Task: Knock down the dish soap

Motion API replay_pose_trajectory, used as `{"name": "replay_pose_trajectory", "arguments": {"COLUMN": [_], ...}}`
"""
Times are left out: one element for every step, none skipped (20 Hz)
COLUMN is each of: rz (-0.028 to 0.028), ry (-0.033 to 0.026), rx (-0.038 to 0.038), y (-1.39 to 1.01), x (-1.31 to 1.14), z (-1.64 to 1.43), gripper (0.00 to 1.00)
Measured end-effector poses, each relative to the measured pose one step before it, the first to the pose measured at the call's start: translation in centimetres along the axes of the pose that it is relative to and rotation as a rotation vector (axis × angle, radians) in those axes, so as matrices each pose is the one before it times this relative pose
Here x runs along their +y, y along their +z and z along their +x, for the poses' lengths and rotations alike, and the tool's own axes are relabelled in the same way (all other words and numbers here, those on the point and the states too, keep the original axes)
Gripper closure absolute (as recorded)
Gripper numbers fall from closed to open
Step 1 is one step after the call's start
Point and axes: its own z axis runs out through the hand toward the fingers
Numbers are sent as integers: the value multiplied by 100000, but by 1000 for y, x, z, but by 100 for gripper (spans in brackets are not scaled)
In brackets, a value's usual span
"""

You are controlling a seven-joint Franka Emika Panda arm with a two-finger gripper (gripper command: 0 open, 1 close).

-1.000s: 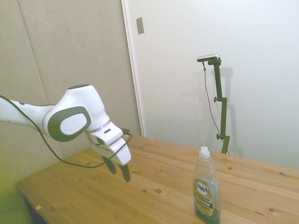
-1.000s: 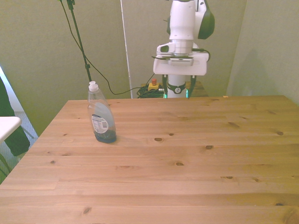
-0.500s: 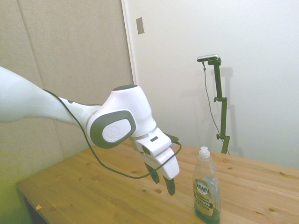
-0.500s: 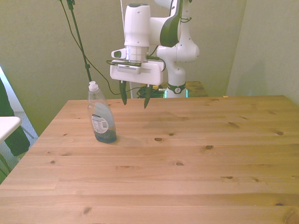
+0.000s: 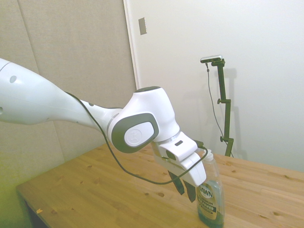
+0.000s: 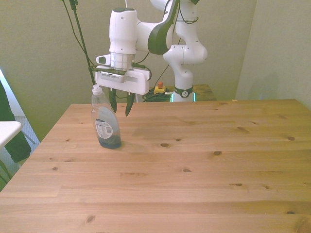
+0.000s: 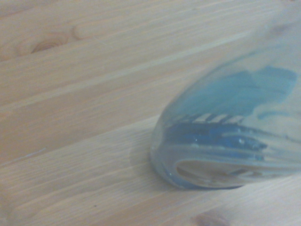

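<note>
While the tall slim clear plastic bottle of blue-green dish soap (image 6: pixel 105 124) w/ white nozzle cap and blue "Dawn" label stands upright on the wooden plank table (image 6: pixel 194 174), near the front view's left edge, the white two-finger gripper (image 6: pixel 121 103) hangs just beside its upper half, on the front view's right of it. Dark fingers (image 6: pixel 129 104) point down, set a narrow gap apart, nothing between them; nearer finger approx. at the bottle's shoulder, contact can't be told. Side view: gripper (image 5: pixel 185 187) overlaps bottle (image 5: pixel 211 199), covering the left edge of its upper body. Wrist view: bottle base (image 7: pixel 225 141) close up, blurry, flat on the wood.
</note>
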Motion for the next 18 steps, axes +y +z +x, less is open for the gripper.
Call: {"name": "replay_pose_trajectory", "arguments": {"rz": [-465, -359, -407, -397, -316, -229, -135, -27, -11, 47, 113, 127, 132, 185, 246, 225, 244, 82], "ry": [-185, 61, 149, 207, 279, 290, 322, 281, 216, 206, 224, 265, 228, 171, 123, 65, 104, 361], "rx": [82, -27, -125, -154, -82, 101, 240, 237, 270, 295, 289, 342, 349, 429, 544, 600, 743, 710], "y": [139, 176, 224, 213, 167, 79, 8, -30, -53, -87, -107, -136, -196, -247, -286, -309, -255, -182], "x": [-104, -1, 77, 118, 132, 128, 102, 63, 47, 38, 30, 33, -5, -69, -133, -224, -295, -361], "z": [165, 141, 111, 96, 130, 189, 237, 216, 195, 189, 171, 214, 234, 254, 294, 354, 398, 455], "gripper": [100, 100, 100, 100, 100, 100, 100, 100, 100, 100, 100, 100, 100, 100, 100, 100, 100, 100]}}
